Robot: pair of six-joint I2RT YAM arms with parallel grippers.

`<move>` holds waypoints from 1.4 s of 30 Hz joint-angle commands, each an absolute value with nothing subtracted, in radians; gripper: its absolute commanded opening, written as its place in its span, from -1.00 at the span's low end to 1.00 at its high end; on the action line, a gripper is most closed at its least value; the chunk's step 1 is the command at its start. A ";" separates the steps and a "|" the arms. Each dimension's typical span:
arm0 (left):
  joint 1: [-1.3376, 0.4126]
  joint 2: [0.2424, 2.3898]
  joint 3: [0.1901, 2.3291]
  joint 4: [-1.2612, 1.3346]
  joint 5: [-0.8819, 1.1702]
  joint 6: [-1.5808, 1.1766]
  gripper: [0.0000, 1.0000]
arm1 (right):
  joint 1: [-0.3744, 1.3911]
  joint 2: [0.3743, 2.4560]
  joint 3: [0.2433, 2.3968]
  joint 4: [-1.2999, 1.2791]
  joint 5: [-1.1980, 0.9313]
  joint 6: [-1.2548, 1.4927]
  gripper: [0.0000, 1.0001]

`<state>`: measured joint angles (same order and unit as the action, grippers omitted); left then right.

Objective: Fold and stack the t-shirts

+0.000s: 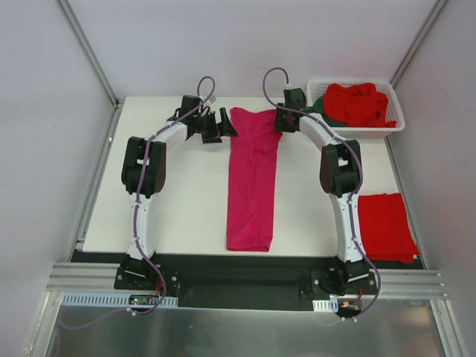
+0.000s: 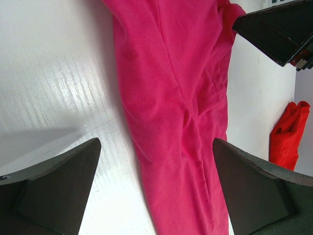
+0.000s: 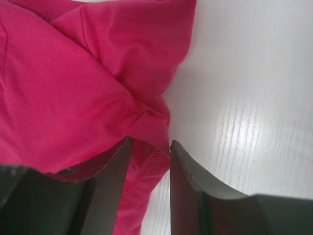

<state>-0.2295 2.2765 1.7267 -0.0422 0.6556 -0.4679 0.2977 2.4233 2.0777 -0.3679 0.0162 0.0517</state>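
A magenta-pink t-shirt (image 1: 253, 178) lies folded into a long narrow strip down the middle of the table. My right gripper (image 1: 281, 119) is at its far right corner. In the right wrist view its jaws (image 3: 150, 142) stand a little apart, with the hemmed edge of the shirt (image 3: 73, 88) bunched between the fingertips. My left gripper (image 1: 216, 126) hovers wide open at the far left corner; the magenta cloth (image 2: 171, 98) shows under its spread jaws (image 2: 156, 142), untouched. A folded red t-shirt (image 1: 387, 227) lies at the near right.
A white slotted basket (image 1: 394, 126) at the far right holds crumpled red t-shirts (image 1: 361, 104) and a dark green one (image 1: 327, 111). The left wrist view catches the right arm (image 2: 274, 29) and a bit of red cloth (image 2: 288, 132). Walls enclose the white table (image 1: 178, 193).
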 commanded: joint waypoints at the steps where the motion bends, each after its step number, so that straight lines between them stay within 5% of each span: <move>1: -0.235 2.276 1.741 -0.025 0.692 -0.460 0.99 | 0.301 2.408 2.106 -0.324 -0.046 0.061 -0.18; 4: -0.235 2.278 1.743 -0.023 0.693 -0.462 0.99 | 0.304 2.410 2.111 -0.311 -0.074 0.063 -0.21; 11: -0.235 2.276 1.735 -0.023 0.693 -0.460 0.99 | 0.313 2.424 2.131 -0.305 -0.107 0.061 -0.60; 22: -0.236 2.276 1.726 -0.023 0.695 -0.462 0.99 | 0.328 2.467 2.213 -0.330 -0.115 0.046 -0.66; 27: -0.236 2.270 1.717 -0.023 0.693 -0.457 0.99 | 0.331 2.511 2.267 -0.373 -0.127 0.055 -0.32; 35: -0.238 2.278 1.724 -0.023 0.696 -0.469 0.99 | 0.331 2.523 2.284 -0.468 -0.117 0.041 0.99; 42: -0.244 2.284 1.732 -0.023 0.703 -0.479 0.99 | 0.330 2.424 2.177 -0.416 -0.167 0.020 0.93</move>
